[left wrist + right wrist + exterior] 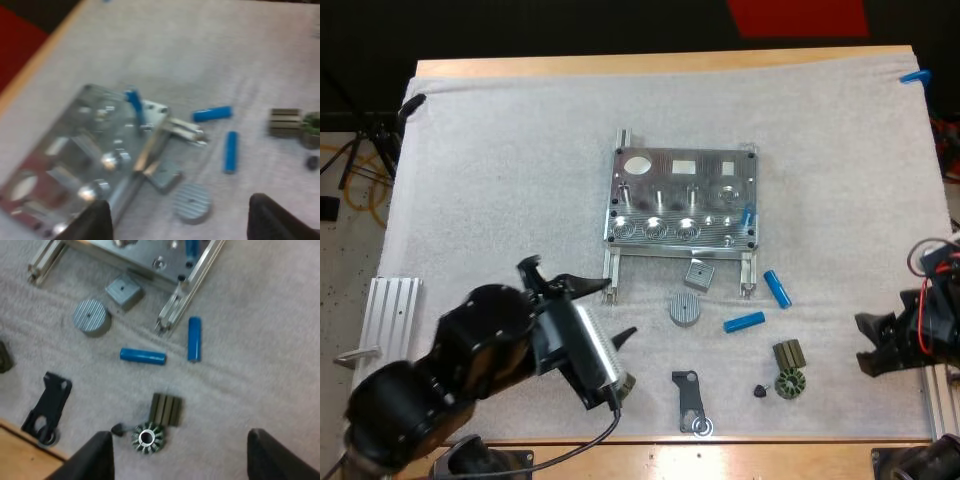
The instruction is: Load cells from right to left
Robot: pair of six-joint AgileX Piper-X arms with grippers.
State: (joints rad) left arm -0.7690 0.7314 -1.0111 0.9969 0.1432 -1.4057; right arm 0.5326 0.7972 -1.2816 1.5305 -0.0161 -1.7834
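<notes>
The left gripper hung by the metal plate's near left rail, fingers spread and empty. The right gripper sat at the mat's right edge, fingers likewise apart. One blue cell stood in the plate's near right corner. A second cell and a third cell lay on the mat nearby.

The fixture is seen to be bare machined metal, bright and glossy. The mat under it is white cloth, matt and slightly rough. The blue cylinders at 5 o'clock of the fixture look smooth, with a soft shine. The round disc is dull grey metal, ribbed on top. The table is light wood.
</notes>
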